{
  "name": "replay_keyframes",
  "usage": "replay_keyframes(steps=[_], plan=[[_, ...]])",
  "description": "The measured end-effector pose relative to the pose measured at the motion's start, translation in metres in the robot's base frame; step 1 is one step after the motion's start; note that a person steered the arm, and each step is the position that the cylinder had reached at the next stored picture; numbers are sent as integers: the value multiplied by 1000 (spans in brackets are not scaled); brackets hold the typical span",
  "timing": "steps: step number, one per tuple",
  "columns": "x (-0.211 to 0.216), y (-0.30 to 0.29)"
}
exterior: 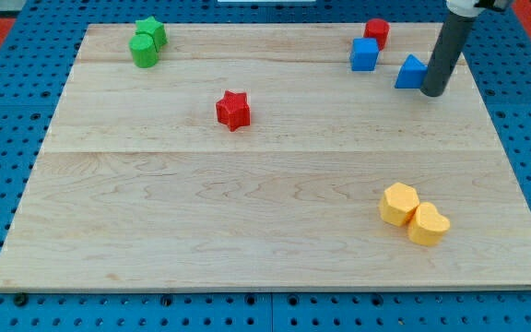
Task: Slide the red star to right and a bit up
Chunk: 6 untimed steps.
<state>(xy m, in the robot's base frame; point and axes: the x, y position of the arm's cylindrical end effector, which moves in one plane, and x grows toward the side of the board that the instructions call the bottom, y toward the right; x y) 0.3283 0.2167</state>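
The red star lies on the wooden board, left of centre in the upper half. My tip rests on the board at the upper right, far to the right of the star. It stands right beside a blue triangular block, on that block's right side.
A blue cube and a red cylinder sit at the upper right, left of my tip. Two green blocks sit at the upper left. Two yellow blocks sit together at the lower right.
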Motion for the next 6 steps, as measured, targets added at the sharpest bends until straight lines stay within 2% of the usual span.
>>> replay_keyframes(steps=[1, 2, 3, 5, 6], plan=[[-24, -27], [-11, -37], [42, -95], [93, -300], [55, -303]])
